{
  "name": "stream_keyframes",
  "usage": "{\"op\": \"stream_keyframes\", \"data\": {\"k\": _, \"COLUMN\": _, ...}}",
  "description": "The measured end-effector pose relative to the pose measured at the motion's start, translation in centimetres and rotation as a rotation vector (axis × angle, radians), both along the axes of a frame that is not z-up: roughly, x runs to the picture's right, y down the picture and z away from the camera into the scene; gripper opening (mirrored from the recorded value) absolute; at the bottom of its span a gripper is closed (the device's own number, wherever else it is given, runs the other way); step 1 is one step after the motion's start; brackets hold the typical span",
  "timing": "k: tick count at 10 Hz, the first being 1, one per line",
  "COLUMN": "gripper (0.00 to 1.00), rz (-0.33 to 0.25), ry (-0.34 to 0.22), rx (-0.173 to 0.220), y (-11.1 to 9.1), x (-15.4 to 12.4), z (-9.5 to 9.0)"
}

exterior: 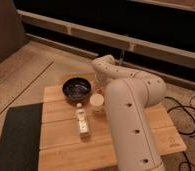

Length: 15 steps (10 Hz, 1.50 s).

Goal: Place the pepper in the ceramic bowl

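The white arm (133,120) fills the right half of the view, rising from the bottom edge, bending at a rounded elbow and folding down toward the far side of the wooden table (61,142). The gripper (97,89) is down low at the end of that fold, tucked behind the wrist link, so the fingers themselves are hidden by the arm. It is drawn fully closed; whether anything sits between the fingers cannot be told from here.

The pepper can just be made out by the gripper, between the bowl and the cup; the arm covers part of it.

Just to the left of the gripper sits the ceramic bowl (77,89), dark and glossy inside, upright on the planks, with its near rim close to the wrist. Just in front of the gripper, toward the camera, stands a small white cup (97,102), upright, partly against the arm's forearm in this view. Further toward the camera and a little left of the gripper lies a small white bottle (81,120) on its side, lengthwise along the table, apart from the cup and the bowl.

A dark mat (18,137) lies on the floor well left of the table, and black cables (188,115) trail on the floor to the right.
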<state>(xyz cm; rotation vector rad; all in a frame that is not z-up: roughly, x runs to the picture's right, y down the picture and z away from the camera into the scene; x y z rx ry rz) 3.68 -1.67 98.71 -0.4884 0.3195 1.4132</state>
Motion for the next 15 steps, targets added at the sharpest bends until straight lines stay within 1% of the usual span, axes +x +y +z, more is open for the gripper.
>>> {"op": "stream_keyframes", "data": {"k": 1, "gripper": 0.00, "rz": 0.020, "ry": -0.002, "rx": 0.063, "y": -2.7, "x": 0.5, "z": -1.3}}
{"op": "stream_keyframes", "data": {"k": 2, "gripper": 0.00, "rz": 0.028, "ry": -0.007, "rx": 0.115, "y": -4.8, "x": 0.8, "z": -2.6}}
{"op": "stream_keyframes", "data": {"k": 4, "gripper": 0.00, "rz": 0.020, "ry": -0.040, "rx": 0.182, "y": -7.4, "x": 0.0, "z": -4.4}}
{"op": "stream_keyframes", "data": {"k": 5, "gripper": 0.00, "rz": -0.009, "ry": -0.066, "rx": 0.201, "y": -8.1, "x": -1.2, "z": -5.1}}
{"op": "stream_keyframes", "data": {"k": 6, "gripper": 0.00, "rz": -0.036, "ry": -0.093, "rx": 0.202, "y": -7.9, "x": -2.7, "z": -5.3}}
{"op": "stream_keyframes", "data": {"k": 8, "gripper": 0.00, "rz": -0.102, "ry": -0.162, "rx": 0.197, "y": -7.1, "x": -7.0, "z": -5.4}}
{"op": "stream_keyframes", "data": {"k": 10, "gripper": 0.00, "rz": -0.167, "ry": -0.218, "rx": 0.175, "y": -5.6, "x": -11.3, "z": -5.2}}
{"op": "stream_keyframes", "data": {"k": 11, "gripper": 0.00, "rz": -0.204, "ry": -0.240, "rx": 0.150, "y": -4.3, "x": -13.1, "z": -4.8}}
{"op": "stream_keyframes", "data": {"k": 13, "gripper": 0.00, "rz": -0.250, "ry": -0.266, "rx": 0.100, "y": -2.3, "x": -15.4, "z": -3.8}}
{"op": "stream_keyframes", "data": {"k": 14, "gripper": 0.05, "rz": -0.266, "ry": -0.271, "rx": 0.065, "y": -1.2, "x": -16.1, "z": -3.1}}
{"op": "stream_keyframes", "data": {"k": 15, "gripper": 0.15, "rz": -0.272, "ry": -0.270, "rx": 0.034, "y": -0.2, "x": -16.5, "z": -2.5}}
